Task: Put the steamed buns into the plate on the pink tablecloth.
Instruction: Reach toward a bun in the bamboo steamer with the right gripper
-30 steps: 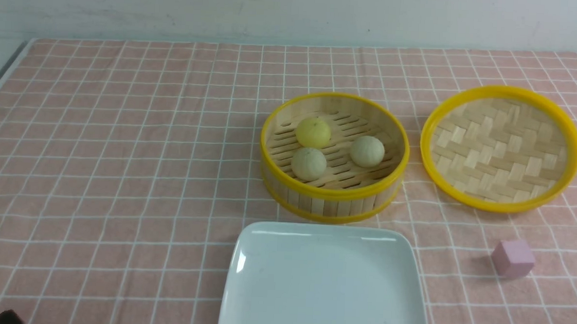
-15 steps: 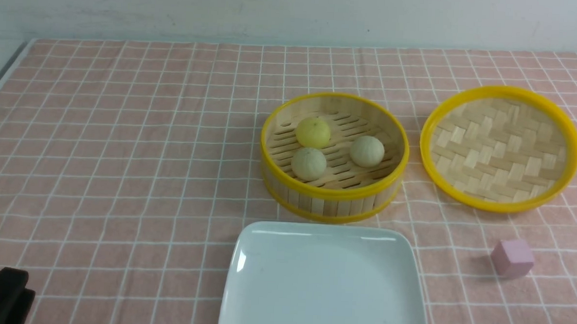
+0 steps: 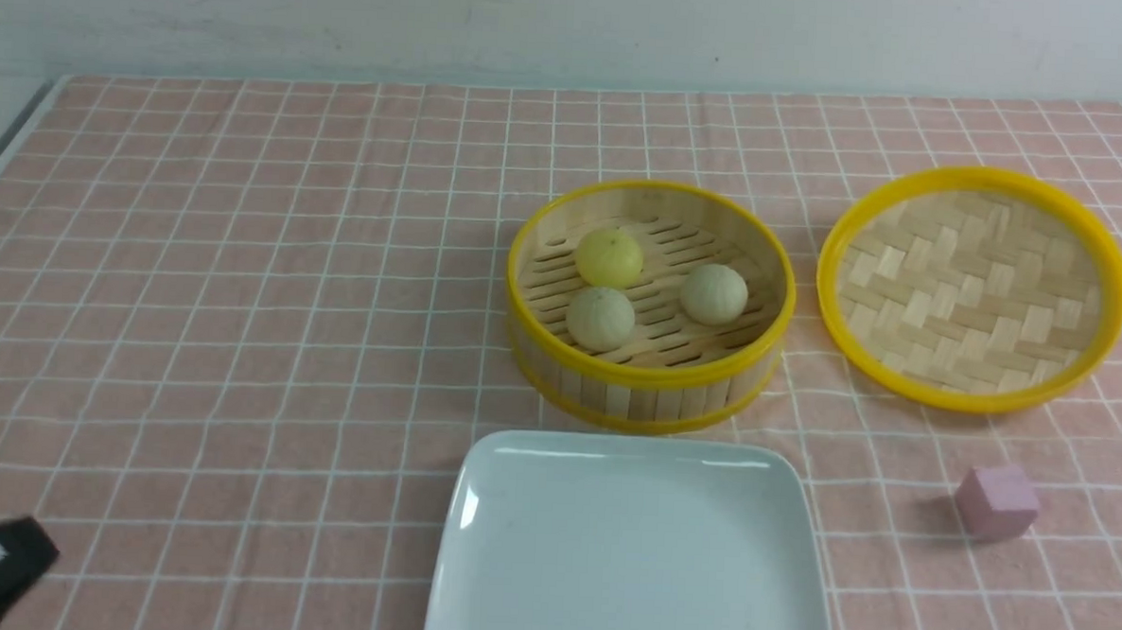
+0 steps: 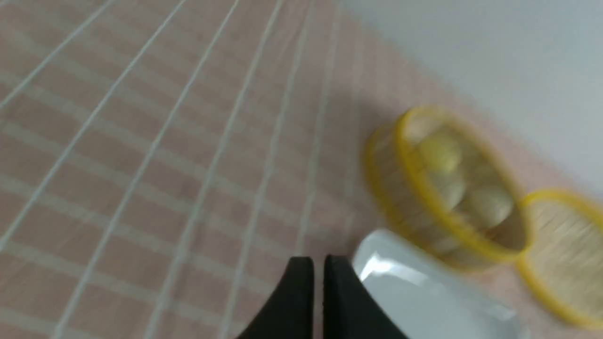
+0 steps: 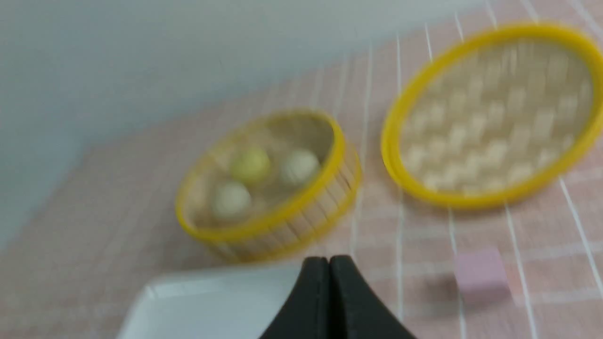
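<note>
Wide tablecloth (image 3: pixel 220 319) left of plate (image 3: pixel 626 555); steamer basket (image 3: pixel 643 394) just behind rim.

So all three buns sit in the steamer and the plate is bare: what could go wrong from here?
1. The left gripper and right gripper are both shut; reaching in like that would likely shove a bun, not grasp it.
2. The yellow bun and the nearer beige bun sit close together inside the steamer basket; opened fingers might nudge the neighbour or catch its wall.
3. Round buns may roll when released on the glossy plate.
</note>
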